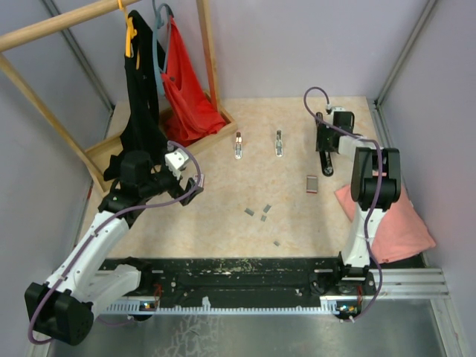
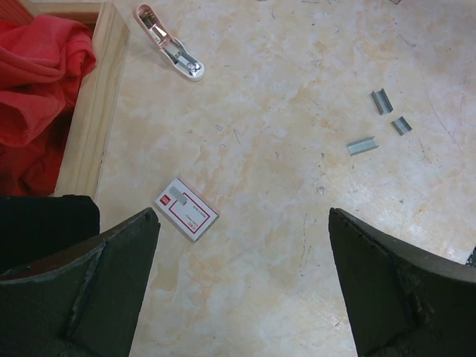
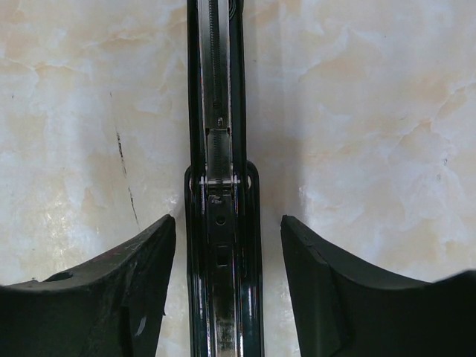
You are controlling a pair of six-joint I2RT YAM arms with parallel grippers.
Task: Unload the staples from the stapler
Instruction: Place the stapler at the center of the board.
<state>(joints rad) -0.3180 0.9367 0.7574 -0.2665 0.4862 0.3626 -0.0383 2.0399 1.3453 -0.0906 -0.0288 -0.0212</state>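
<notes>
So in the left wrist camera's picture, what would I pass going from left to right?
From the left: red cloth → wooden rail → small pink stapler → staples. The labelled box is left out, since it shares the stapler's span.

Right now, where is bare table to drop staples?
Bare: the middle, between the small staplers and the loose staples; also the near edge left of them. Crowded: the right, with black stapler, box and cloth.
</notes>
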